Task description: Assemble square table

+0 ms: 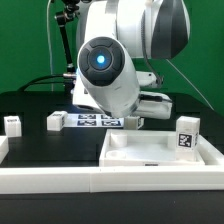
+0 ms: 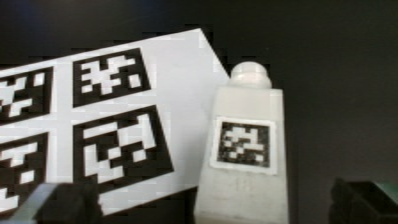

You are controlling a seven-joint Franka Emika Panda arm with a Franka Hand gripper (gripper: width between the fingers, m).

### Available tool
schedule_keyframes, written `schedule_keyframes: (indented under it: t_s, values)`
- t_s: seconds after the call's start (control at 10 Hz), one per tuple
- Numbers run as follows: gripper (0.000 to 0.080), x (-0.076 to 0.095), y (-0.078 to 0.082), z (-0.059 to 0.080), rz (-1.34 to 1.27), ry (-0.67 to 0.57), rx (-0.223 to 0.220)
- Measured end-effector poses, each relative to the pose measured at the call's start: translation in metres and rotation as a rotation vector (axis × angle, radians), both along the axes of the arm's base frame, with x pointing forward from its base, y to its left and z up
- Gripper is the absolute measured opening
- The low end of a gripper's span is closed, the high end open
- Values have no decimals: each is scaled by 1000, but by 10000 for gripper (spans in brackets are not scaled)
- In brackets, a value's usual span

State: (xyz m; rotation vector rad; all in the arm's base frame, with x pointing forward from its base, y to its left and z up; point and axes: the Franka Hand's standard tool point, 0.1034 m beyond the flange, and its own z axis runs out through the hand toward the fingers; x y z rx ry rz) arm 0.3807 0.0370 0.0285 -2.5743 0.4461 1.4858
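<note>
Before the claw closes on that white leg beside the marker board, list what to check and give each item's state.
1. The claw is open: ok.
2. The leg sits between the fingers: ok.
3. Fingers are off the leg, with a gap on both sides: ok.
4. The leg is clear of the marker board: cannot tell, because their edges run very close.
5. The claw is low enough to grip the leg's body: cannot tell.
</note>
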Motion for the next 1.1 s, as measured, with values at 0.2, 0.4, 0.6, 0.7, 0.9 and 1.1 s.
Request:
schedule_keyframes:
  t_s: [0.2, 0.4, 0.6, 0.7, 0.9, 1.1]
  values:
    - [649, -2, 3, -6, 5, -17, -7]
    - [649, -9, 6, -14, 10, -26, -12]
    - [649, -15, 9, -20, 13, -34, -21]
    - [649, -18, 12, -22, 18, -32, -23]
    - [649, -18, 13, -22, 19, -31, -22]
    - [375, -18, 13, -22, 19, -32, -22]
